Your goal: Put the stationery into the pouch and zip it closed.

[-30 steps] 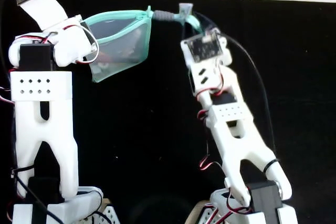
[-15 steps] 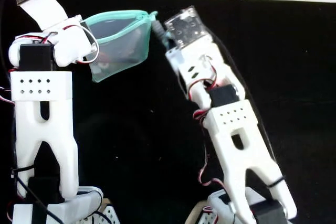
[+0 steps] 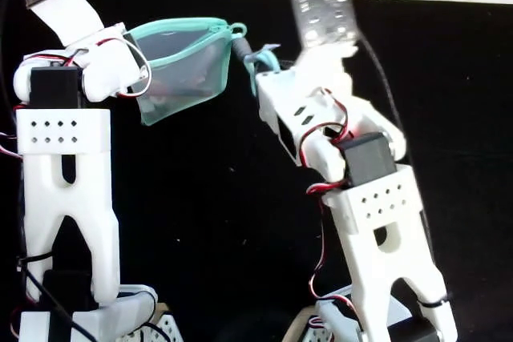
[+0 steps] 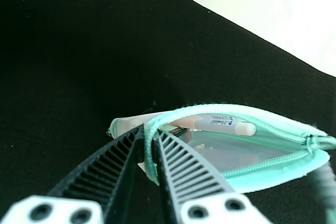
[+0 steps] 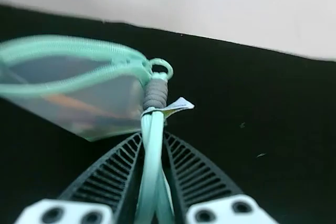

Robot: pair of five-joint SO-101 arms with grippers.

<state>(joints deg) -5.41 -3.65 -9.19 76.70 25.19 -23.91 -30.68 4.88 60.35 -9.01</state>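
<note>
My left gripper (image 4: 149, 136) pinches the pouch (image 4: 236, 150) rim, its mouth gaping just beyond; my right gripper (image 5: 153, 132) clamps the zipper cord (image 5: 153, 177).

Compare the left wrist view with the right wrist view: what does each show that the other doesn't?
Left wrist: the left end effector clamped on the rim of the pouch, a white pen inside. Right wrist: the right end effector shut on the teal pull cord, beside its grey bead. Both: the pouch, zip open, over the black table.

Mint-green, clear-sided pouch (image 3: 180, 66) w/ grey-wrapped mint strap (image 5: 152, 150); blk table (image 3: 200, 214); wht arms (image 3: 64, 174)
</note>
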